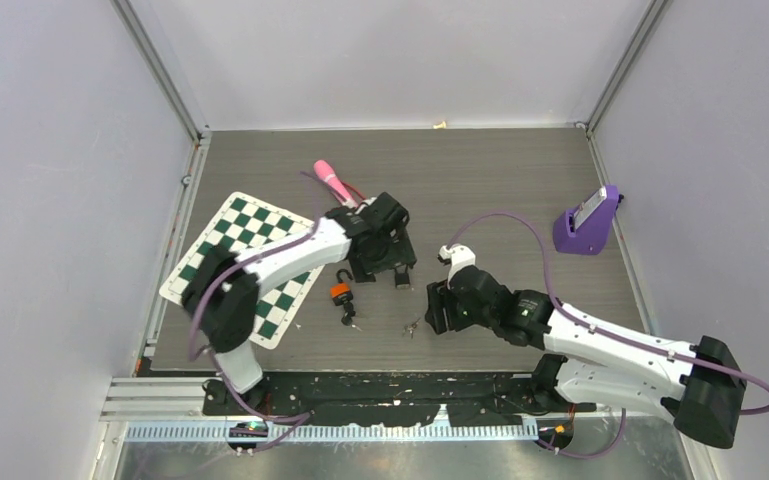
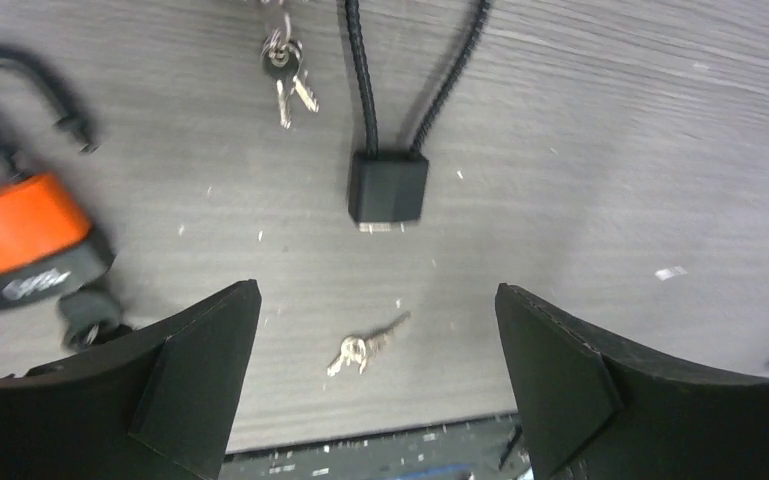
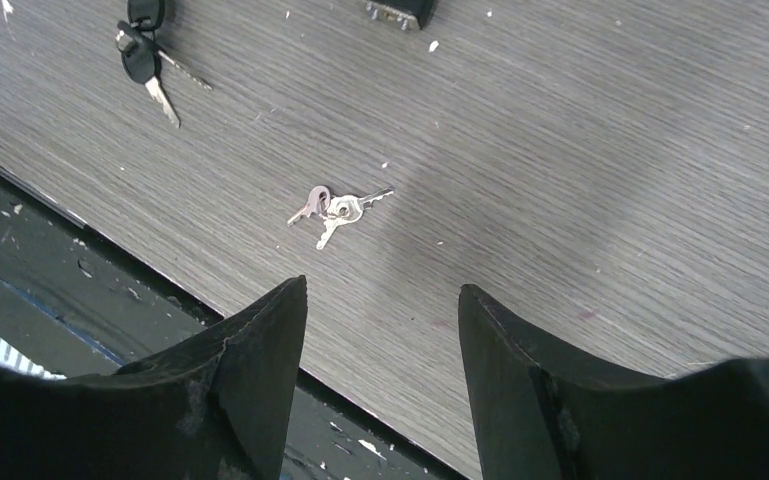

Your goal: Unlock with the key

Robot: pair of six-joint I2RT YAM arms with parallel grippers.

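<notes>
An orange padlock (image 1: 341,291) (image 2: 24,234) lies on the dark wood table, one leg of its black shackle (image 2: 20,98) free of the body. Black-headed keys (image 1: 351,319) (image 3: 144,56) lie at its base. A black cable lock (image 1: 401,279) (image 2: 388,187) lies to its right, and more silver keys (image 2: 285,74) sit beyond it. A small silver key bunch (image 1: 412,326) (image 2: 364,346) (image 3: 335,208) rests near the front edge. My left gripper (image 1: 381,252) (image 2: 377,290) hangs open above the table with nothing between its fingers. Open as well and holding nothing, my right gripper (image 1: 436,309) (image 3: 382,287) hovers just right of the silver bunch.
A green-and-white chessboard mat (image 1: 250,255) lies at the left under the left arm. A pink object (image 1: 334,180) lies behind the left gripper. A purple stand (image 1: 590,222) sits at the right edge. The table's front edge (image 3: 260,340) runs close to the silver keys.
</notes>
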